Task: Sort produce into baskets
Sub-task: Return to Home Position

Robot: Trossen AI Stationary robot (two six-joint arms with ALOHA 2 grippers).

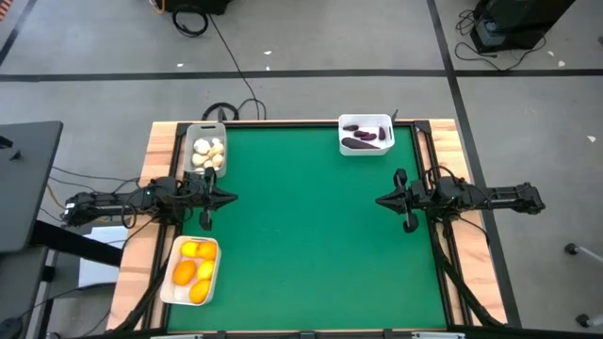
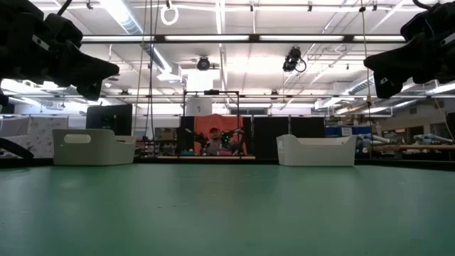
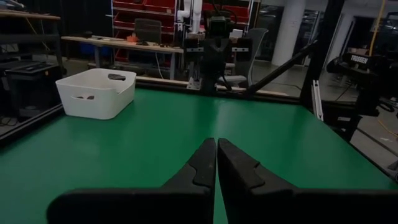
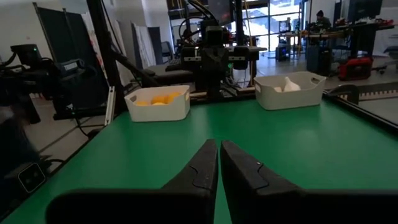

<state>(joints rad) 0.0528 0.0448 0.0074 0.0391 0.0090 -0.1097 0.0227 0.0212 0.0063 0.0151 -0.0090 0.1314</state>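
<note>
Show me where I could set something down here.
Bare: the whole middle of the green mat, between left claw and right claw. Crowded: the left edge, with garlic bin, claw and citrus bin. The eggplant bin fills the far right corner.

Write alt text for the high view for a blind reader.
A green table holds three plastic bins: greyish bin of pale garlic bulbs upper left, white bin of purple eggplants upper right, second white bin of orange-yellow citrus lower left. Left arm and right arm wait, jaws shut.
</note>
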